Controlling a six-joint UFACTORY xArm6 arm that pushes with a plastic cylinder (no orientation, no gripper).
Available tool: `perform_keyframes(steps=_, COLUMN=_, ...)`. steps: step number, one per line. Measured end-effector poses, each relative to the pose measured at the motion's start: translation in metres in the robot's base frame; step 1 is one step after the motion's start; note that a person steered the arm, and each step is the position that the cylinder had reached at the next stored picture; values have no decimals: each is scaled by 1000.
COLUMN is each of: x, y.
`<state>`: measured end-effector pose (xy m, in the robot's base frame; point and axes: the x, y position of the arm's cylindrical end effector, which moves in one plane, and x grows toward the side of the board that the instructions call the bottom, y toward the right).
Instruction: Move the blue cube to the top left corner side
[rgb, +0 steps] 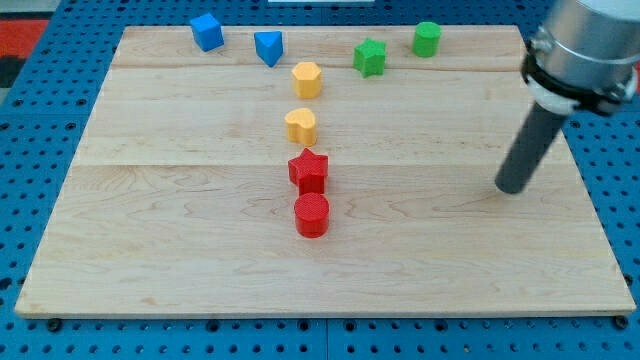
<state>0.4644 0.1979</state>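
Note:
The blue cube (207, 32) sits near the board's top edge, left of centre. A blue triangular block (268, 47) lies just to its right. My tip (511, 187) rests on the board at the view's right, far from the blue cube and well below it. Nothing touches the tip.
A yellow hexagonal block (307, 79) and a yellow heart block (300, 126) stand in the middle, with a red star block (309, 170) and a red cylinder (312, 215) below them. A green star block (369, 57) and a green cylinder (427, 39) sit at the top right. The wooden board (150, 240) lies on a blue pegboard.

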Motion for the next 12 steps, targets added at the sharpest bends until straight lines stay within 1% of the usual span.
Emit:
perform_keyframes(steps=1, x=-46, y=-29)
perform_keyframes(steps=2, x=-77, y=-49)
perform_keyframes(steps=3, x=-76, y=-54)
perform_keyframes(steps=4, x=-110, y=-86)
perform_keyframes(steps=5, x=-149, y=-86)
perform_keyframes(steps=7, x=-195, y=-120)
perform_keyframes(steps=8, x=-213, y=-138)
perform_keyframes(steps=9, x=-189, y=-157)
perform_keyframes(steps=10, x=-199, y=-204)
perform_keyframes(steps=11, x=-223, y=-235)
perform_keyframes(steps=12, x=-266, y=-219)
